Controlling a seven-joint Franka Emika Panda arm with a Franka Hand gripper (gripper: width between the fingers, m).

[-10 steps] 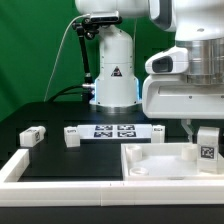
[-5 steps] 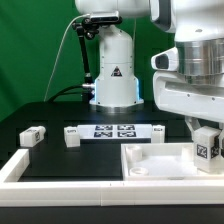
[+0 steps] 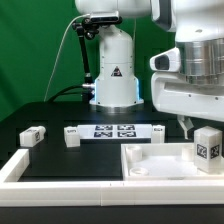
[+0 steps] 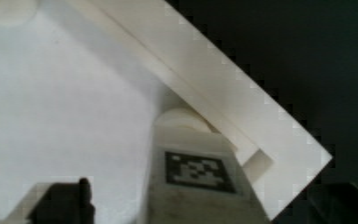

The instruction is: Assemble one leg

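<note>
The leg (image 3: 208, 148) is sitting just under the gripper (image 3: 196, 124), beside its one visible finger (image 3: 183, 125). The jaws are not clamping it. Since half a second ago that finger has opened slightly away from it. It is standing upright, long axis vertical, tag facing the exterior camera.

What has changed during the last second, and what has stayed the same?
The gripper turned slightly in place. The leg beneath it turned too and ends almost where it was; it is not gripped now. The marker board, the large white piece and the small loose parts stayed put.
</note>
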